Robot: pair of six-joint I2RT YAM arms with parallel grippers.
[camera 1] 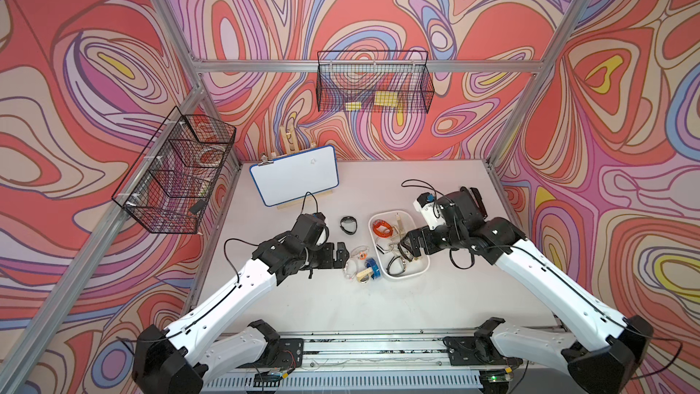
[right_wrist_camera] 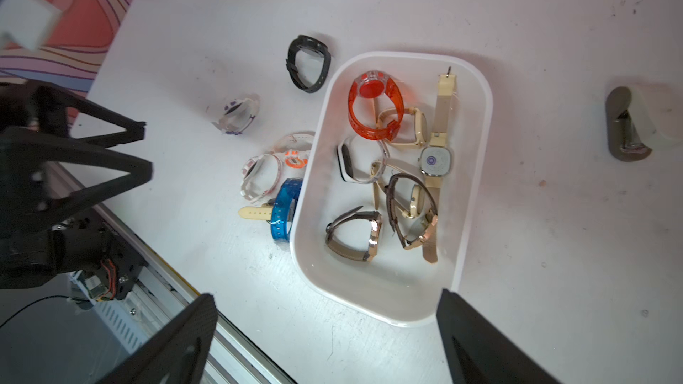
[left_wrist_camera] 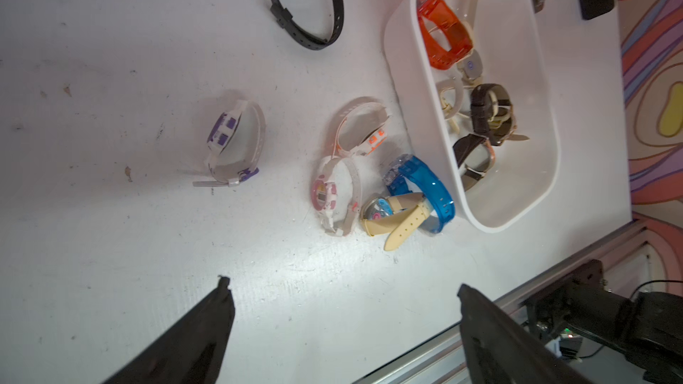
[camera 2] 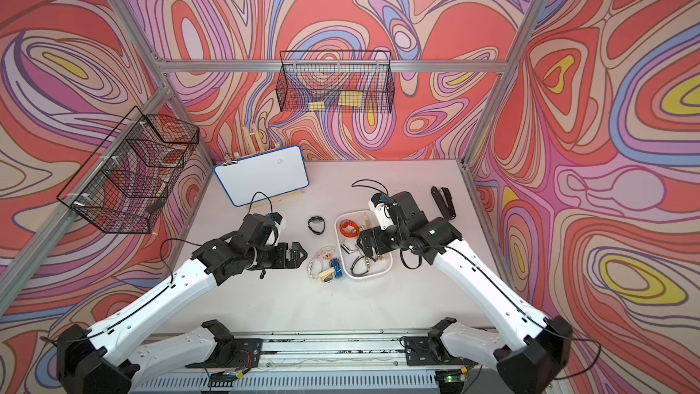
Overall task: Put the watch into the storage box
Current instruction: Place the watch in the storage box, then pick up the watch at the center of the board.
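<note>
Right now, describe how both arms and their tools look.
The left arm and right arm have smooth white shells dotted with small holes, joined by chunky black joints. Thin black cables run along the shells and loop at the wrists. The left tool and right tool are black, each with two flat, tapering fingers.
</note>
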